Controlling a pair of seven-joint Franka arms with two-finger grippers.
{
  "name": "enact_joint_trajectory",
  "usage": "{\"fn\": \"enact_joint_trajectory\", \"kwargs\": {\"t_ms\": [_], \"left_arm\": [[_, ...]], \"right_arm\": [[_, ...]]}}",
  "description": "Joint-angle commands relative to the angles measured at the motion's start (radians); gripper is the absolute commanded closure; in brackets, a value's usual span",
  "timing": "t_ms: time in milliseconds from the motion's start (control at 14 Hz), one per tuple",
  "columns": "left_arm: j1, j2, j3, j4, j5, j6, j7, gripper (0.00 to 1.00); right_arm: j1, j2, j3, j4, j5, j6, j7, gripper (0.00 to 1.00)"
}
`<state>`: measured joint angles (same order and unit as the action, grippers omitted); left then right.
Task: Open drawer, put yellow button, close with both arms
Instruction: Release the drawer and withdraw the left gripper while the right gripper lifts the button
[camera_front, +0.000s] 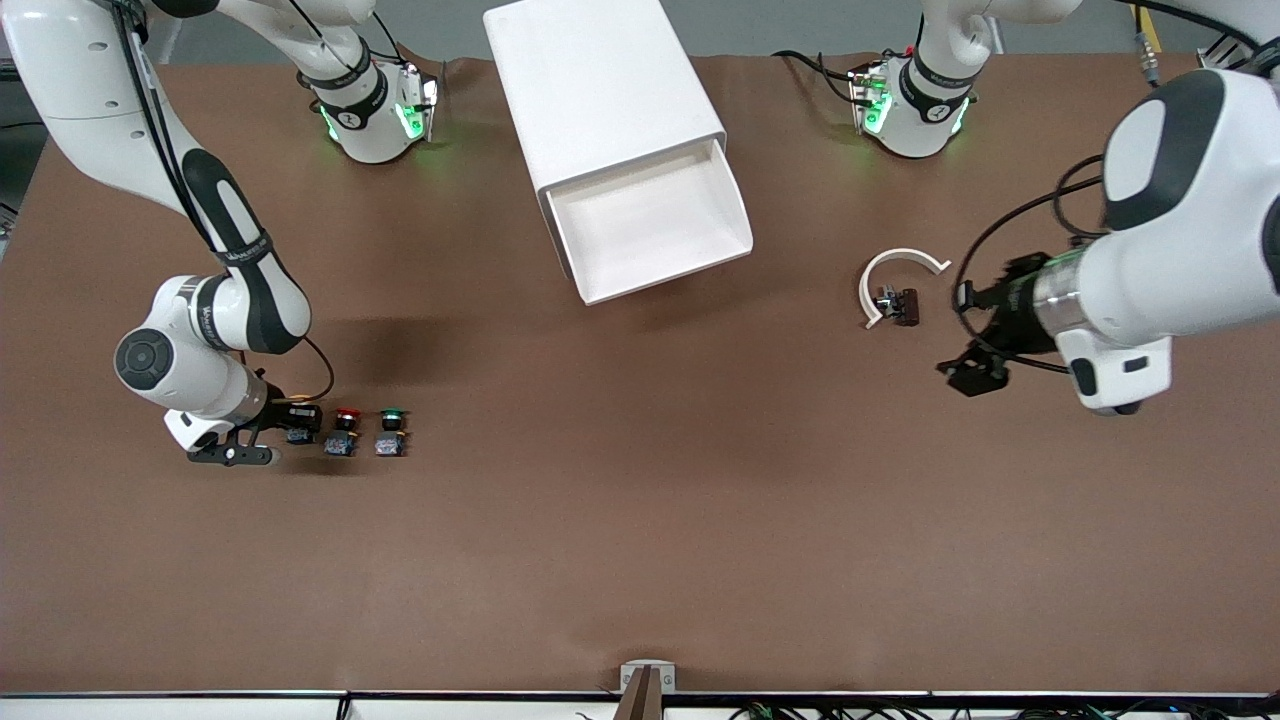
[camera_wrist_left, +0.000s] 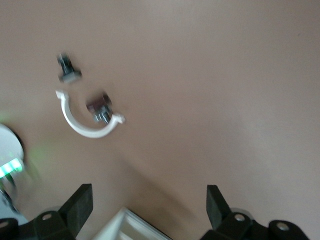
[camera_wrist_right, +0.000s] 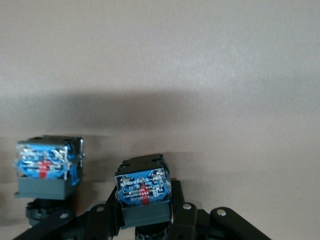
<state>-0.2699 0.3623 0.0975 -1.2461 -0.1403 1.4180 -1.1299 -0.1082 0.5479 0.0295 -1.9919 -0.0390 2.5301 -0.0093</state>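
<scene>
1. Gripping the yellow button (camera_wrist_right: 144, 192), the right hand (camera_front: 285, 437) sits low at the worktop (camera_front: 640, 520) toward the right arm's end; its fingers (camera_wrist_right: 186, 220) are closed on either side of the button's black body.
2. From the front camera the yellow cap is hidden under the hand, so the colour cannot be confirmed there.
3. Just beside the held button lies the red button (camera_front: 344, 432), and next along the row the green button (camera_front: 391, 432), both on their sides on the worktop.
4. In the right wrist view, the neighbouring button's blue terminal block (camera_wrist_right: 45, 167) shows close beside the held one.
5. At the middle of the worktop the white cabinet (camera_front: 600, 90) has its top drawer (camera_front: 655, 225) pulled out, showing a bare white tray.
6. The left hand (camera_front: 975, 372) hangs over the worktop toward the left arm's end, fingers (camera_wrist_left: 80, 205) spread wide and holding nothing.
7. Near it on the worktop lies a white curved clip (camera_front: 890, 275) with a small dark part (camera_front: 900, 305) inside its arc.
</scene>
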Motion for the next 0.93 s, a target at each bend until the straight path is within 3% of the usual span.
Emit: {"fn": "enact_joint_trajectory", "kwargs": {"t_ms": [0, 286, 643, 857], "left_arm": [[0.030, -0.072, -0.004, -0.036, 0.062, -0.011, 0.244, 0.00], [0.123, -0.155, -0.005, -0.095, 0.065, -0.013, 0.623, 0.00], [0.141, -0.186, -0.004, -0.113, 0.116, -0.005, 0.778, 0.00], [0.138, -0.186, -0.012, -0.119, 0.125, 0.013, 0.791, 0.00]], "right_arm": [[-0.001, -0.019, 0.009, 0.034, -0.015, -0.039, 0.006, 0.82], [0.034, -0.088, 0.010, 0.094, -0.006, -0.238, 0.052, 0.82], [0.137, -0.121, 0.010, 0.318, -0.007, -0.722, 0.218, 0.84], [0.208, -0.184, 0.013, 0.404, -0.004, -0.870, 0.342, 0.83]]}}
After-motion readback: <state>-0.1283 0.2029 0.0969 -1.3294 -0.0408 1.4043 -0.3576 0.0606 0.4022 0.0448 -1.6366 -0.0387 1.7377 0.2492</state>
